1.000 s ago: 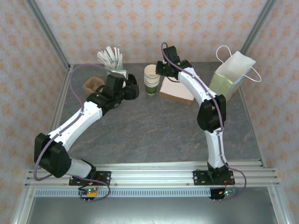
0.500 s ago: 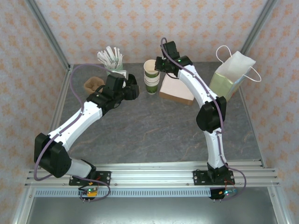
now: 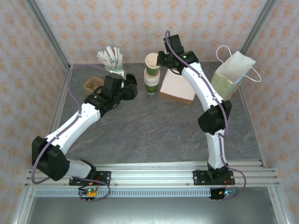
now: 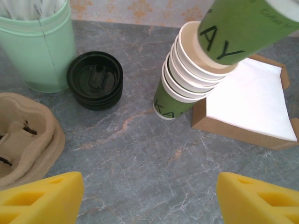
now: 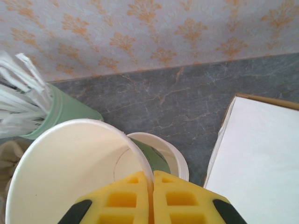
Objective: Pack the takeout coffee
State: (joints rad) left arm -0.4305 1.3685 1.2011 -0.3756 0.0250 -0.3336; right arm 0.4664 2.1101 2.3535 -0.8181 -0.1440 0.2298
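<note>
Risen since earlier: I'm pinching the top cup (image 3: 152, 61) by its rim in right jaws, unnesting it; left jaws hanging wide.

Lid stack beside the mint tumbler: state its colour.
The lid stack is black, clearest in the left wrist view.

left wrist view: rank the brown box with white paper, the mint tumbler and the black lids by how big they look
1. brown box with white paper
2. mint tumbler, though the frame edge crops both, so this order is unsure
3. black lids, clearly smallest
</note>
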